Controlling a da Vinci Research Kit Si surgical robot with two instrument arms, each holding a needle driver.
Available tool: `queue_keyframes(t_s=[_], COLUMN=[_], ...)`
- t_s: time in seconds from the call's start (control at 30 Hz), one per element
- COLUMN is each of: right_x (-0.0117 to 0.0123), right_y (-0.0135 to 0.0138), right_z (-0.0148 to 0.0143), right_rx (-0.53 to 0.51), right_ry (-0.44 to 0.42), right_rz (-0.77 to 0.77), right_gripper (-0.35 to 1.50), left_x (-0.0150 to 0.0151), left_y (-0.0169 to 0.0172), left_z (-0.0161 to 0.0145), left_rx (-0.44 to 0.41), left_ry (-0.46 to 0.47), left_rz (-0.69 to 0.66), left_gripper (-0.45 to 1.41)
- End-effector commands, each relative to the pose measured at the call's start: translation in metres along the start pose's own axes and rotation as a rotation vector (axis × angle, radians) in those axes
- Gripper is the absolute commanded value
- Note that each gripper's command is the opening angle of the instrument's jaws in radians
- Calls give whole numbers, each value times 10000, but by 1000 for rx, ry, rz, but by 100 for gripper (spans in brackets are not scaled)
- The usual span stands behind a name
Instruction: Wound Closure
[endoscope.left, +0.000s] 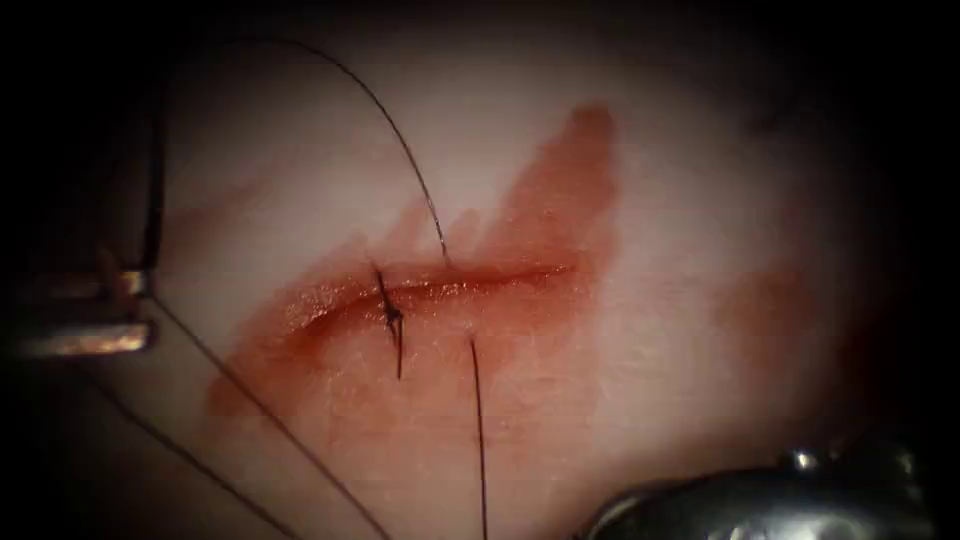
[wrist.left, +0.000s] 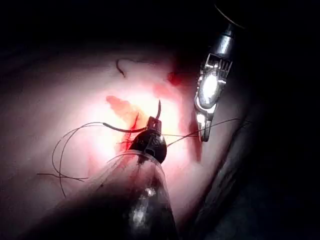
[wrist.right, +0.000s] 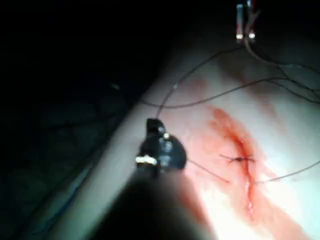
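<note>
Endoscope view is showing the left end effector (endoscope.left: 140, 310) sitting at the far left, well apart from the wound. Its slim metal jaws are clamping shut on the dark curved steel needle (endoscope.left: 155, 180) low on its curve, so the needle is standing clear of the pale pork-belly tissue (endoscope.left: 700, 200) and is not in it. Held out there, it is likely keeping the point away from the work.

Further right, the long reddish cut (endoscope.left: 470, 280) is lying in a smear of red fluid (endoscope.left: 560, 180). One dark knotted stitch (endoscope.left: 390, 315) is bridging its left part. Just right of that, the thin black thread (endoscope.left: 400, 140) is entering one lip and leaving the other.

Left wrist view is showing the right end effector (wrist.left: 202, 131) with its jaws appearing closed on the thread, probably keeping the strand taut.
</note>
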Motion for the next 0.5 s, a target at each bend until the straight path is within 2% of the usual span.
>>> queue_keyframes(t_s=[0.03, 0.07, 0.13, 0.17, 0.2, 0.27, 0.5], right_x=[7, 9, 9, 8, 6, 1, -18], right_y=[-2, 0, 5, 6, 9, 12, 25], right_z=[17, 19, 20, 19, 16, 10, -30], right_rx=[-1, -7, -51, -68, -87, -101, -189], right_ry=[0, -1, -2, -3, -3, -4, -4], right_rz=[-10, -12, -22, -26, -30, -39, -56], right_gripper=[-35, -35, 49, 79, 99, 111, 109], left_x=[-3, -3, -3, -3, -3, -4, -7], left_y=[3, 3, 3, 3, 3, 3, 1], left_z=[7, 7, 7, 7, 7, 6, 4], left_rx=[-1, -1, -1, -1, -1, -1, 1], left_ry=[0, 0, 0, 0, 0, 0, -1], left_rz=[0, -1, -1, -1, 0, 0, -5], left_gripper=[-45, -45, -45, -45, -45, -45, -45])
